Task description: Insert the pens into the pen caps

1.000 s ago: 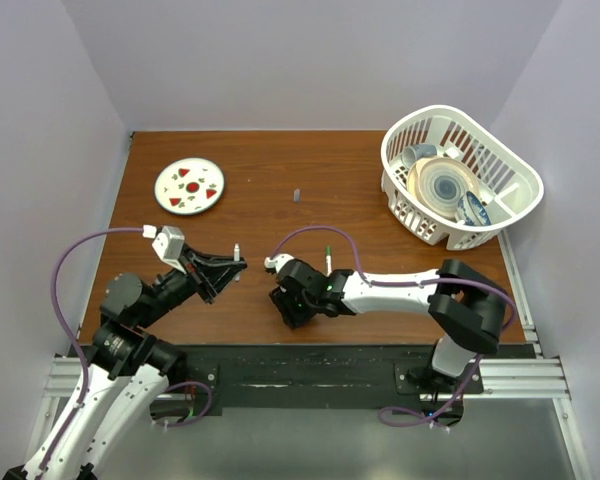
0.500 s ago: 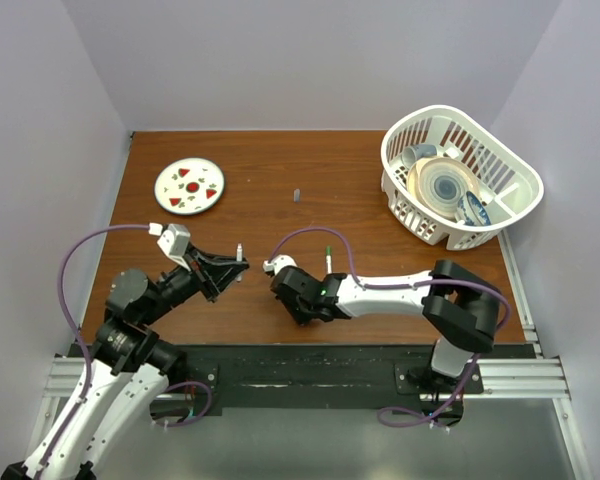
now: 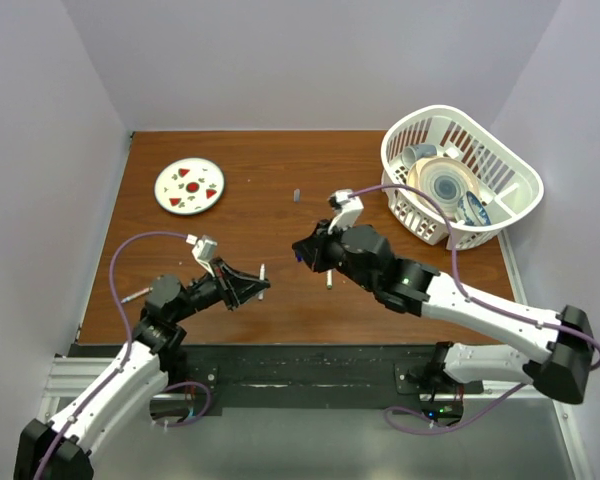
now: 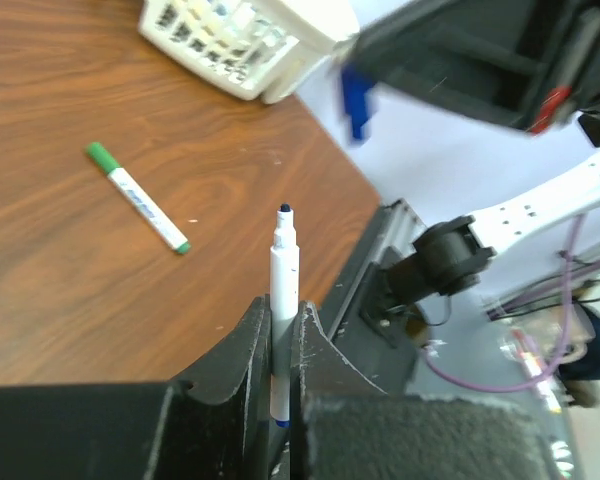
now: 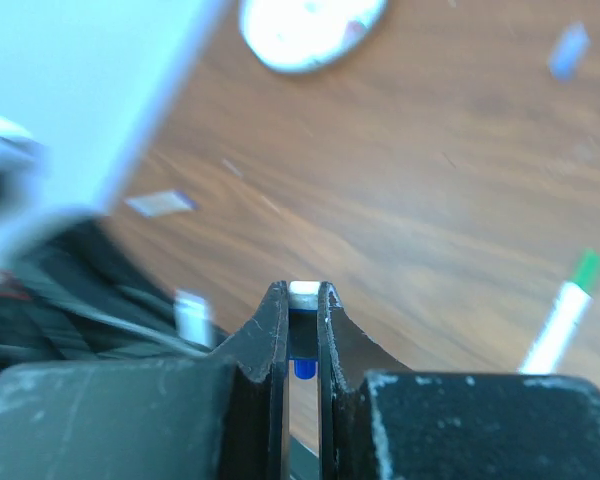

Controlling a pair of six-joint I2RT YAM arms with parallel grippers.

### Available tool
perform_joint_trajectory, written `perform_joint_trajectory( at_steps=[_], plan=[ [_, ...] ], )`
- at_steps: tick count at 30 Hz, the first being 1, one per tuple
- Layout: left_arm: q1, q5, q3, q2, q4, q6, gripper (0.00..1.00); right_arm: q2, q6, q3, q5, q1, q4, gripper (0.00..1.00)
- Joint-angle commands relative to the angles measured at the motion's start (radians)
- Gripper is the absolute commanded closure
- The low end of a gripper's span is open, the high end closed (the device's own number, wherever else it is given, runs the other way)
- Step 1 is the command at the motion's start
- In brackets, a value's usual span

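Observation:
My left gripper (image 3: 250, 290) (image 4: 277, 318) is shut on a white pen (image 4: 284, 262) with a dark blue tip, which points up out of the jaws. My right gripper (image 3: 303, 252) (image 5: 302, 302) is shut on the blue cap (image 5: 303, 366) and holds it above the table, right of and beyond the pen's tip; the cap and the tip are apart. The blue cap shows blurred in the left wrist view (image 4: 355, 98). A white pen with green ends (image 4: 138, 198) (image 5: 563, 317) lies on the table under the right arm (image 3: 328, 278). A dark cap (image 3: 296, 195) stands further back.
A round plate with red marks (image 3: 190, 186) lies at the back left. A white basket (image 3: 492, 150) with dishes stands at the back right. A small thin grey-white object (image 3: 132, 296) lies near the table's left front edge.
My right gripper has risen off the table and moved back with the blue cap. My left gripper has moved right and nearer with the pen.

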Motion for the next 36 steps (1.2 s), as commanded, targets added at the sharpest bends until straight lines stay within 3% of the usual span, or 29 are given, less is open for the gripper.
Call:
perform_joint_trajectory(
  at_steps=[1, 8, 13, 36],
  plan=[
    [-0.016, 0.069, -0.055, 0.078, 0.417, -0.157, 1.0, -0.072, 0.121, -0.101, 0.05, 0.005, 0.311, 1.0],
    [-0.034, 0.1, -0.083, 0.183, 0.652, -0.201, 1.0, -0.047, 0.201, -0.161, 0.003, 0.005, 0.561, 1.0],
    [-0.04, 0.106, -0.074, 0.214, 0.68, -0.202, 1.0, -0.023, 0.22, -0.18, -0.031, 0.005, 0.681, 1.0],
    [-0.042, 0.1, -0.042, 0.234, 0.662, -0.196, 1.0, 0.036, 0.27, -0.204, -0.168, 0.006, 0.729, 1.0]
  ],
)
